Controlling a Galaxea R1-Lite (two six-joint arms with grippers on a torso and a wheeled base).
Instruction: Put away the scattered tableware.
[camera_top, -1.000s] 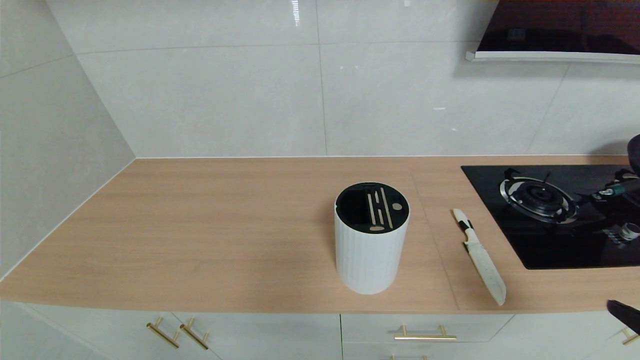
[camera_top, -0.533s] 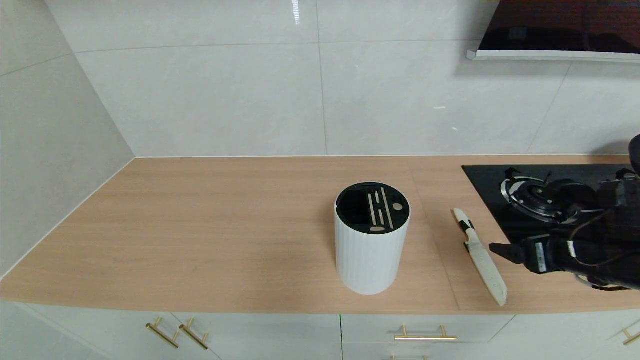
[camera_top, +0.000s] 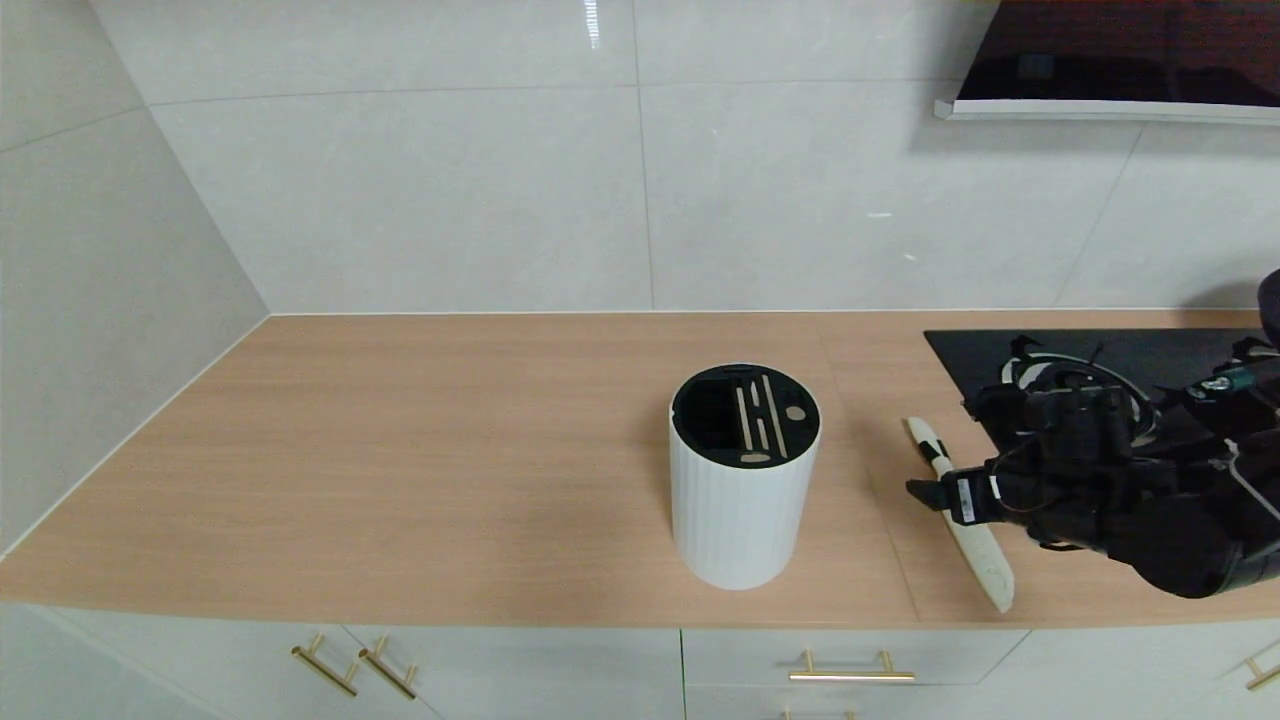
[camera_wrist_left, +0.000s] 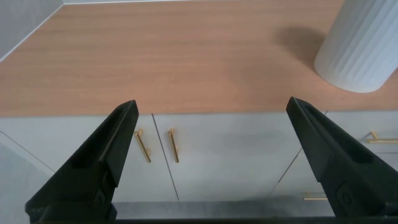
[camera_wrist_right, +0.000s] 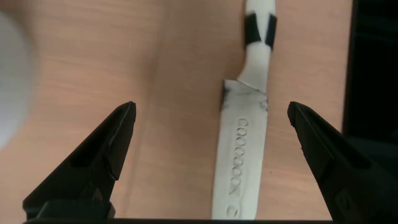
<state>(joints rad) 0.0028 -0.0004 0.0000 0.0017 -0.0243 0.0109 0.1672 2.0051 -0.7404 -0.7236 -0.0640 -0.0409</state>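
Note:
A white knife (camera_top: 975, 550) with a black-banded handle lies flat on the wooden counter (camera_top: 450, 450), between the stove and a white ribbed knife holder (camera_top: 742, 480) with a black slotted top. My right gripper (camera_top: 925, 492) hovers over the knife's middle, open, with nothing held. In the right wrist view the knife (camera_wrist_right: 245, 149) lies between the spread fingers (camera_wrist_right: 93, 168) of the right gripper (camera_wrist_right: 211, 162). My left gripper (camera_wrist_left: 211, 162) is open in front of the counter edge, off to the side of the holder (camera_wrist_left: 360, 43).
A black gas stove (camera_top: 1100, 400) sits at the counter's right end, close beside the knife. White cabinet drawers with gold handles (camera_top: 850, 672) run below the counter edge. Tiled walls bound the back and left.
My right arm has swung in from the lower right edge toward the left and now sits above the knife. Knife and holder have not moved.

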